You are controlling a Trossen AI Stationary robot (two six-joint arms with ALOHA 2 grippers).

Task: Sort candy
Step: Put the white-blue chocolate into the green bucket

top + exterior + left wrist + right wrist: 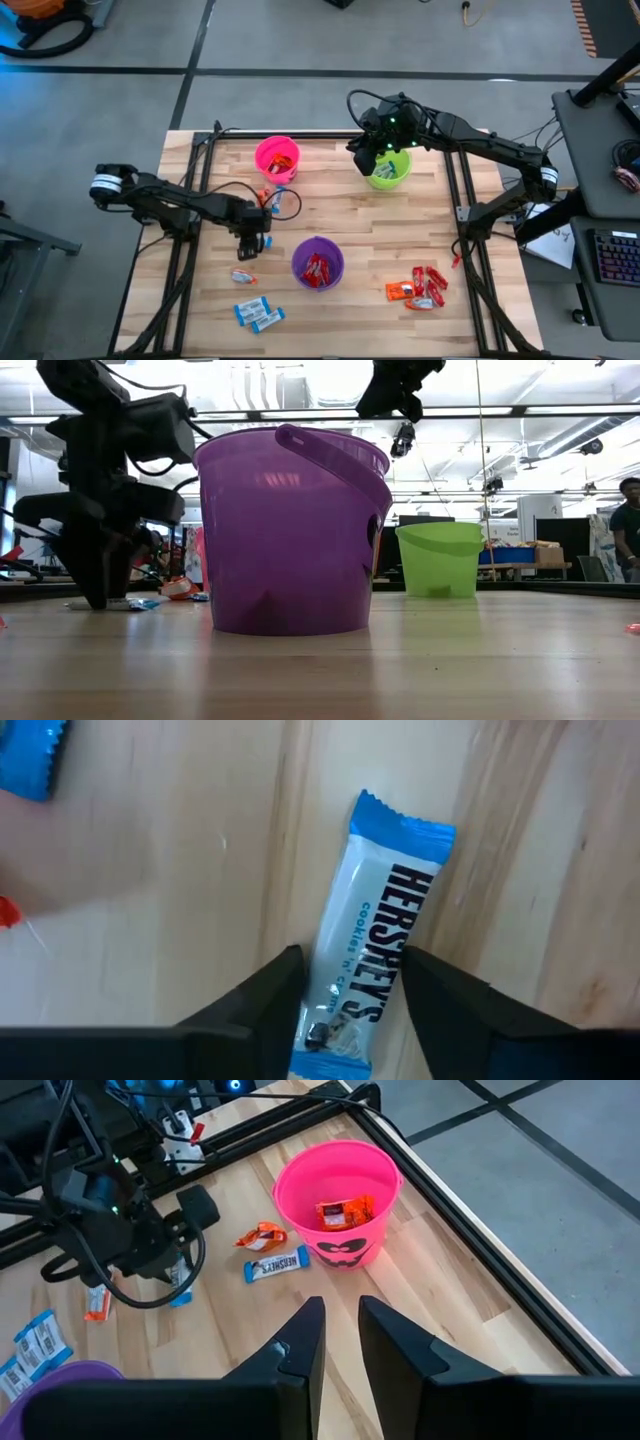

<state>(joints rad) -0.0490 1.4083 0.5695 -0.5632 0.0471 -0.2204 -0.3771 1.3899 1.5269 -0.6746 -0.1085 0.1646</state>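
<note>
Down at the left of the desk (330,205), the left tool (345,995) stands low over a blue-and-white candy (375,935) that lies flat on the wood. Its fingers (265,995) straddle the wrapper's near end with a narrow gap on each side, so it is open and gripping nothing; the stance suits either a pick-up or a fresh release, and I cannot tell which. Two more blue-and-white candies (255,305) lie near the desk's front left edge, probably a group waiting for their cup.

Moving right, the pink cup (277,158) near the back holds orange-wrapped candy (345,1211), and just beside it on the wood lie another blue-and-white bar (277,1264) and an orange one (260,1235). The purple cup (318,263) at front centre holds red candies (317,270), which suggests one colour per cup.

Further right, the green cup (390,168) sits at the back with the right tool (372,150) hovering above its rim. In its wrist view the fingers (300,1345) stand nearly together with a thin slit between them and nothing visible in it, so it looks empty; it seems placed for a drop into, or a wait over, that cup.

At the front right, a cluster of red and orange candies (420,285) remains unsorted on the wood.
</note>
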